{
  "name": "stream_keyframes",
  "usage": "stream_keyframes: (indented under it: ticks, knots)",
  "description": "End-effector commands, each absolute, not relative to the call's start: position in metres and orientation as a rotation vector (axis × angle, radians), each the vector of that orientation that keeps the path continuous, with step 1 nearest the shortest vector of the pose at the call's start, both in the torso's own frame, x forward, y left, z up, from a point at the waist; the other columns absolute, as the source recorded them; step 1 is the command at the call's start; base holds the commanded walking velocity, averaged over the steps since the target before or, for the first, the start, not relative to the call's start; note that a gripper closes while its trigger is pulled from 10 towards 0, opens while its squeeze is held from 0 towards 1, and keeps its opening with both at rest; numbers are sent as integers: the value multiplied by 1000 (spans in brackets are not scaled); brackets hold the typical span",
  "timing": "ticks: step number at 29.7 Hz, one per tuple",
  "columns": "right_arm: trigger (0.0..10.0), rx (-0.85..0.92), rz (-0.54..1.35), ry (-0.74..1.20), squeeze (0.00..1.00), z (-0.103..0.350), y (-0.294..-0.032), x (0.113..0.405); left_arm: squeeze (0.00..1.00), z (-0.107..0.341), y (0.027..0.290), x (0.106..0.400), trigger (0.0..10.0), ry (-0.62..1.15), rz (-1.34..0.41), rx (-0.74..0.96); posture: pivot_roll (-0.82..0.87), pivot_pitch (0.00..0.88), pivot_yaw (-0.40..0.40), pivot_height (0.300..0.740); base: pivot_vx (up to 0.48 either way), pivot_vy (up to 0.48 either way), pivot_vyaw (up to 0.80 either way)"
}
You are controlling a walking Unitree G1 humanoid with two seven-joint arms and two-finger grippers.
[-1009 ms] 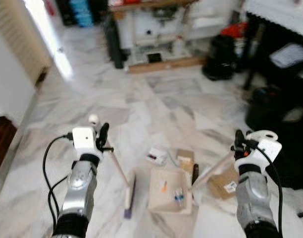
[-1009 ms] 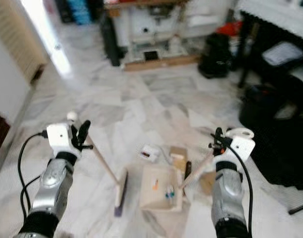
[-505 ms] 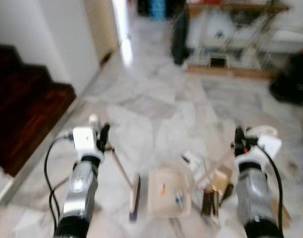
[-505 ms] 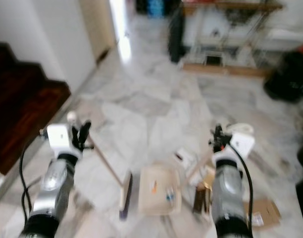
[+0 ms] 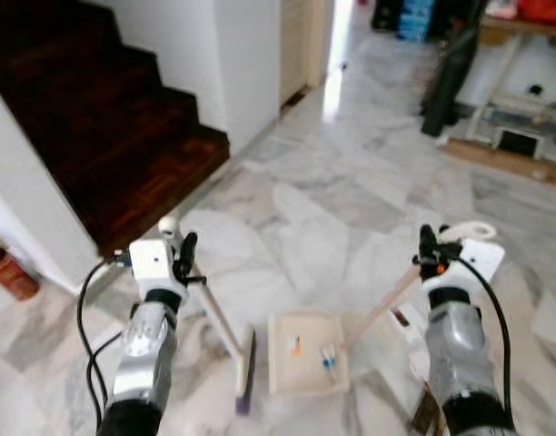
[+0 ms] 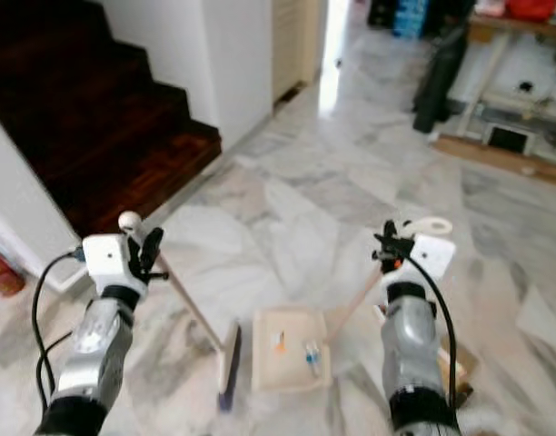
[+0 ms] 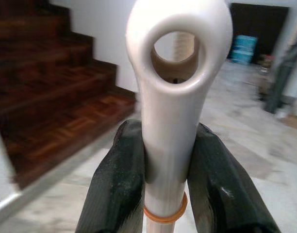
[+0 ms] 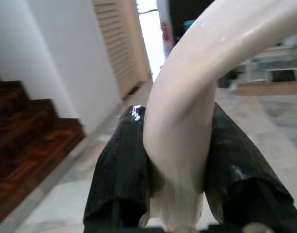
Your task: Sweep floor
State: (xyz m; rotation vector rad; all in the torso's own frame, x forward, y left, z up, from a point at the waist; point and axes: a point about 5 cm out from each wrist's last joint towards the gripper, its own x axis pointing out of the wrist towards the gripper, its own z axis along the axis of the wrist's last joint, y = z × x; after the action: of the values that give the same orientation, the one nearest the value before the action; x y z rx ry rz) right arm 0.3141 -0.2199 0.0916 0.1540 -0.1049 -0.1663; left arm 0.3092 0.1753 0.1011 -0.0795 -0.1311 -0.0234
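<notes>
A lived-in home: a marble-tiled floor (image 5: 314, 209) fills the middle of the frame, a dark wooden staircase (image 5: 105, 118) climbs at upper left beside white walls, and cluttered shelving (image 5: 523, 54) stands at upper right.

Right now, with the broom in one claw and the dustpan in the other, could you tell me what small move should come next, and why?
Probably keep turning a little to the left, carrying the broom and the dustpan. The left claw is shut on the broom handle and the right claw on the dustpan handle. The broom head rests on the marble floor just left of the pan, which already holds a few small bits, so the next thing is to carry them away.
</notes>
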Motion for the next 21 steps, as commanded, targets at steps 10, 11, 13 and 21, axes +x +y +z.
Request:
stream_keyframes:
  ticks: [10, 11, 13, 21]
  knots:
    - [10000, 184, -161, -153, 0, 100, -218, 316, 0, 110, 172, 309, 10000, -176, -34, -64, 7, 0, 11, 740, 0, 0, 800]
    - [10000, 185, -162, -152, 0, 100, -218, 316, 0, 110, 172, 309, 10000, -176, -34, -64, 7, 0, 11, 740, 0, 0, 800]
    - [10000, 187, -163, -151, 0, 99, -218, 316, 0, 110, 172, 309, 10000, -176, -34, -64, 10, 0, 11, 740, 0, 0, 800]
    - [10000, 198, -165, -143, 0, 98, -218, 316, 0, 111, 172, 309, 10000, -174, -34, -61, 13, 0, 11, 740, 0, 0, 800]
